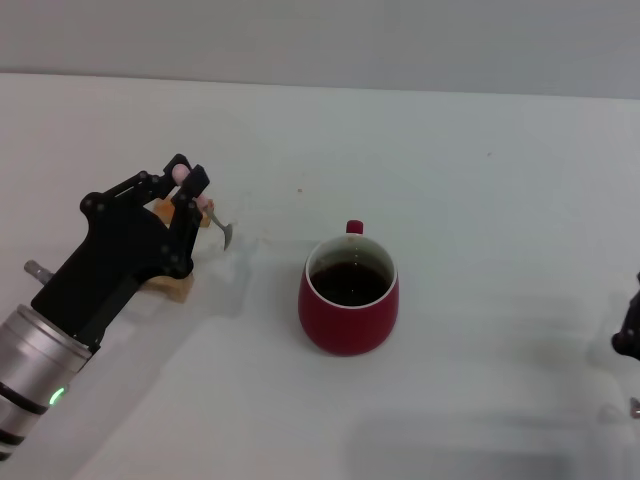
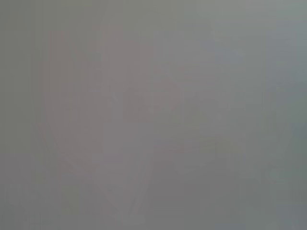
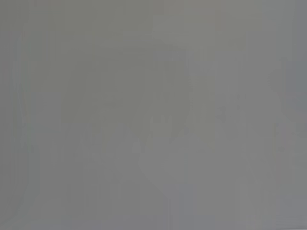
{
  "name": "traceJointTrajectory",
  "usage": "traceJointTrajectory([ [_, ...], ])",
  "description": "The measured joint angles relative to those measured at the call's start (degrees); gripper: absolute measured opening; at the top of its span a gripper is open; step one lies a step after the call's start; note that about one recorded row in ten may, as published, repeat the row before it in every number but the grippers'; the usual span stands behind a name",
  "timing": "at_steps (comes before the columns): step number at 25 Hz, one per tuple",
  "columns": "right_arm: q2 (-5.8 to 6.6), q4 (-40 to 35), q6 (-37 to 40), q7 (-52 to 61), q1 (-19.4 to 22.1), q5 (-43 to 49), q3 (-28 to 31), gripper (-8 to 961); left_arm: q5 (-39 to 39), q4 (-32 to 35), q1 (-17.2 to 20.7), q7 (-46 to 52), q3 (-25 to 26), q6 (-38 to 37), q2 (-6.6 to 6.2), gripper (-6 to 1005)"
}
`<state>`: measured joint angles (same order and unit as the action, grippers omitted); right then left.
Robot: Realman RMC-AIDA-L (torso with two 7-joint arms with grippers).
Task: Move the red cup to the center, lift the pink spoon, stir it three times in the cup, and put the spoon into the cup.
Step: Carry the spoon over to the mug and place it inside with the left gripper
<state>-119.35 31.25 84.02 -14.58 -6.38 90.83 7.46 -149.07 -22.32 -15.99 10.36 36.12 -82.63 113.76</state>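
The red cup [image 1: 348, 300] stands near the middle of the white table [image 1: 450, 170], with dark liquid inside and its handle pointing to the far side. The pink spoon [image 1: 205, 211] lies to its left, with its pale pink handle between the fingers of my left gripper [image 1: 188, 175] and its grey bowl [image 1: 228, 235] pointing toward the cup. My left gripper is shut on the handle. Only a black part of my right gripper [image 1: 630, 332] shows at the right edge. Both wrist views show only flat grey.
A tan wooden block [image 1: 178, 286] sits under my left gripper, partly hidden by it. A small grey metal piece [image 1: 36, 269] sticks out at the far left.
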Motion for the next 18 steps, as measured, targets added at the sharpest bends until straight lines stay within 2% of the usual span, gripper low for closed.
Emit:
traceJointTrajectory([
  [8, 0.1, -1.36, 2.18, -0.07, 1.83, -0.53, 4.75, -1, -0.53, 0.54, -1.47, 1.62, 0.0, -1.31, -0.65, 146],
  [18, 0.0, -3.46, 2.78, -0.14, 2.07, -3.61, 6.09, -1, -2.54, 0.38, -2.95, 3.22, -0.25, -3.07, -0.92, 145],
])
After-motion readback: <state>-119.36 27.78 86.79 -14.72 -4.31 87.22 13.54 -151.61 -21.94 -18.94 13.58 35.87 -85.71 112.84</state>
